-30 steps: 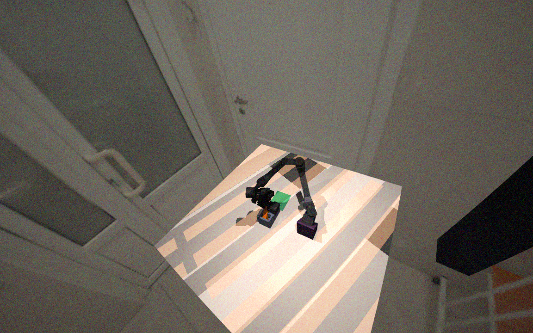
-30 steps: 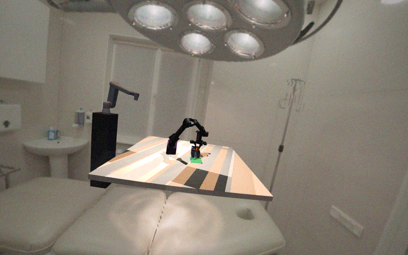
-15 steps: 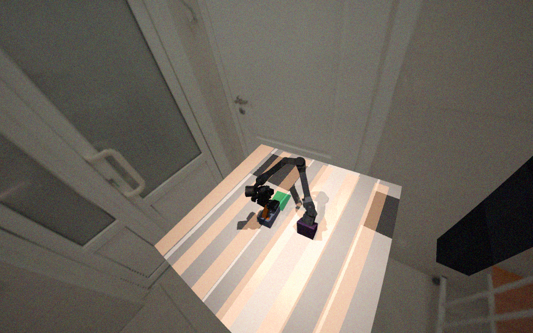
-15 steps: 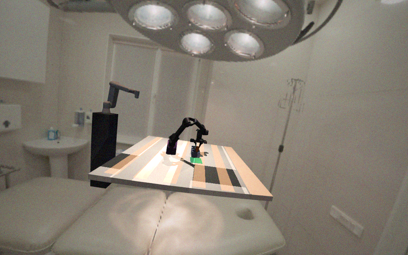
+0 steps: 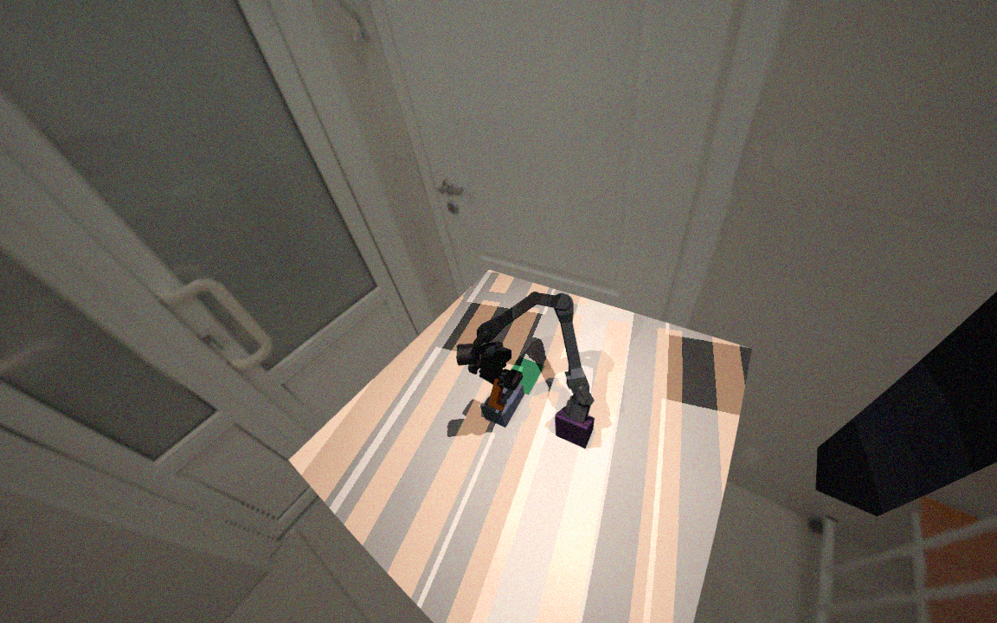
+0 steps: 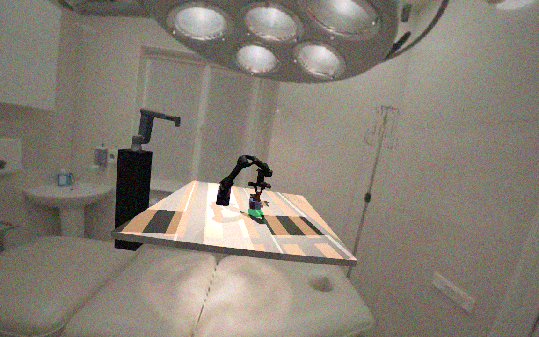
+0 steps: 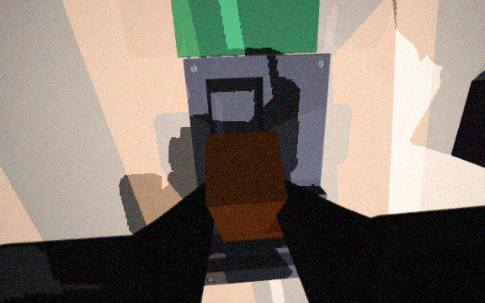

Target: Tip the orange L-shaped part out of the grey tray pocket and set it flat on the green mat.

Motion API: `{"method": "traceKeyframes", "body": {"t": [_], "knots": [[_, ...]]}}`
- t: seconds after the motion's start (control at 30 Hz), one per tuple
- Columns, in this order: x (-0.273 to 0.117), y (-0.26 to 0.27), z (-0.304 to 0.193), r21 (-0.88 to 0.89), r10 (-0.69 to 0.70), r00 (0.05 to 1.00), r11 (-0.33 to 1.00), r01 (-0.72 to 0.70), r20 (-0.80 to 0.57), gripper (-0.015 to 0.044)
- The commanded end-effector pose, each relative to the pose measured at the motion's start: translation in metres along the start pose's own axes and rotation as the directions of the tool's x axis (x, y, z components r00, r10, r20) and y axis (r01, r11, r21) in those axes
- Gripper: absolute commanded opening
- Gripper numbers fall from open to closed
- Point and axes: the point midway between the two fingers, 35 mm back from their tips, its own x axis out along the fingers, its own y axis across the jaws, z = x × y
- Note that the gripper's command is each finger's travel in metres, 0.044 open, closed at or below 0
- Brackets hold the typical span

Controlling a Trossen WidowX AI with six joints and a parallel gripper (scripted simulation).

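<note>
The orange part point(image 5: 496, 395) point(image 6: 257, 195) point(image 7: 244, 168) is pinched between the fingers, with one end up close to the wrist camera. My gripper point(image 7: 242, 188) is shut on it, above the grey tray point(image 5: 495, 414) point(image 6: 254, 204) point(image 7: 315, 143). In the wrist view the far stretch of the pocket lies open beyond the part. The part's lower end is mostly hidden, and I cannot tell how far it is clear of the pocket. The green mat point(image 5: 531, 375) point(image 6: 255, 212) point(image 7: 293, 25) lies against the tray's far edge in the wrist view, with nothing on it.
The arm's dark purple base block point(image 5: 573, 427) point(image 6: 222, 196) stands on the striped table point(image 5: 564, 542) point(image 6: 221, 236), to one side of the tray. A dark block also shows at the right of the wrist view. Shadows of the arm fall across the tray.
</note>
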Motion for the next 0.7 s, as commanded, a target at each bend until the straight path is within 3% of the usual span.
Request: {"method": "traceKeyframes", "body": {"t": [0.0,0.67], "knots": [[-0.008,0.0,-0.001,0.004,0.0,1.0,1.0,0.0,-0.008,0.0],[-0.04,0.0,-0.001,0.004,0.0,1.0,1.0,0.0,-0.008,0.0]]}}
